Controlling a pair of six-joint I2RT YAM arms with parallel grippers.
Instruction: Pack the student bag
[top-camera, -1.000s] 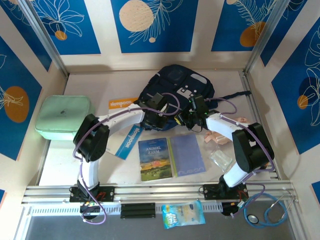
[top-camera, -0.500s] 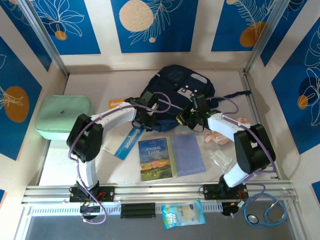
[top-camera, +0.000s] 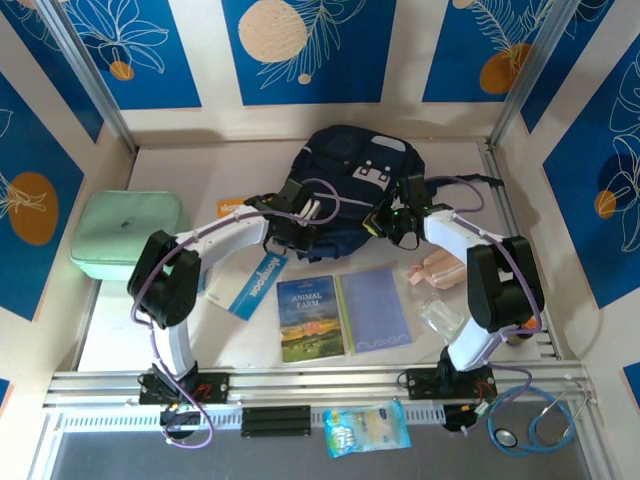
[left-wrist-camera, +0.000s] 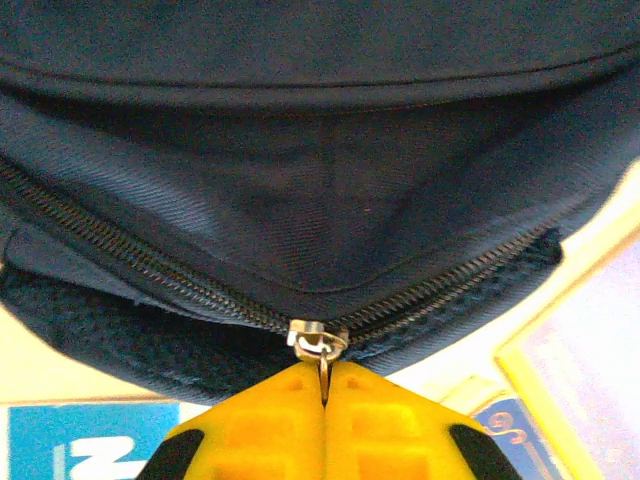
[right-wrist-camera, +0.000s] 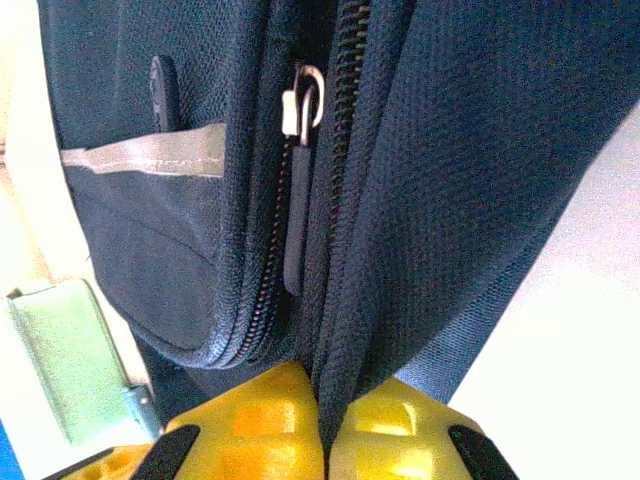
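Observation:
The student bag (top-camera: 352, 172), dark navy with a grey-white patch, lies at the back middle of the table. My left gripper (top-camera: 301, 214) is at its near left edge. In the left wrist view the yellow fingers (left-wrist-camera: 270, 420) are shut on the metal zipper pull (left-wrist-camera: 323, 370), with the slider (left-wrist-camera: 318, 338) just above them and the zip parted to the left. My right gripper (top-camera: 393, 220) is at the bag's near right edge, shut on a fold of bag fabric (right-wrist-camera: 330, 380) beside a zipper. A second slider (right-wrist-camera: 303, 104) hangs above it.
A mint green case (top-camera: 128, 234) sits at the left. An Animal Farm book (top-camera: 311, 318) and a purple notebook (top-camera: 376, 308) lie in front of the bag. A blue strip (top-camera: 257, 284) lies under the left arm. Pink item (top-camera: 438, 268) and clear packet (top-camera: 441, 315) are at the right.
The bag has shifted toward the back wall. Both grippers moved back with it, staying shut; the left forearm swung left.

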